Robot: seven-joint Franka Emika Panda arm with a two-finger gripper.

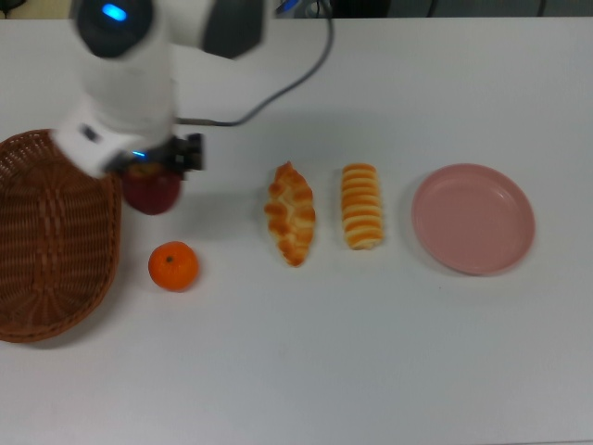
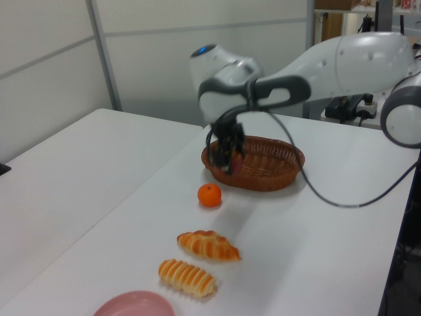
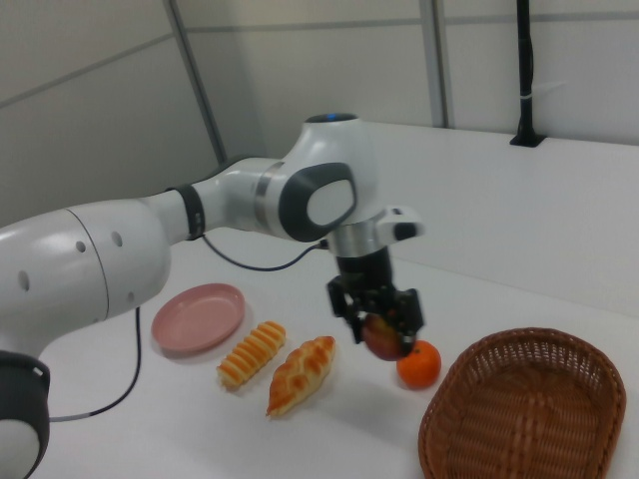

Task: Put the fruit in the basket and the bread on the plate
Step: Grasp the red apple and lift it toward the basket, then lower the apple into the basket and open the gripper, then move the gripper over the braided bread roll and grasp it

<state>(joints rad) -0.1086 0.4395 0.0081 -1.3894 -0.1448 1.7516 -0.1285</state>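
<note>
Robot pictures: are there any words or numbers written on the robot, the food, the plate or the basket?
None: no words, numbers or brand marks can be read in any view.
The arm shows only a blue light, no lettering.
The apple in the pincer, the tangerine, both loaves, the plate and the basket are plain.

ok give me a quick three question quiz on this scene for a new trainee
1. True or false: the hand holds the apple off the table.
2. Which item lies nearest the pink plate in the top view? A) tangerine B) striped loaf C) braided loaf
3. Fill in: the wicker basket holds ____ pieces of fruit.

Key: 1 true; 2 B; 3 no (zero)
</note>
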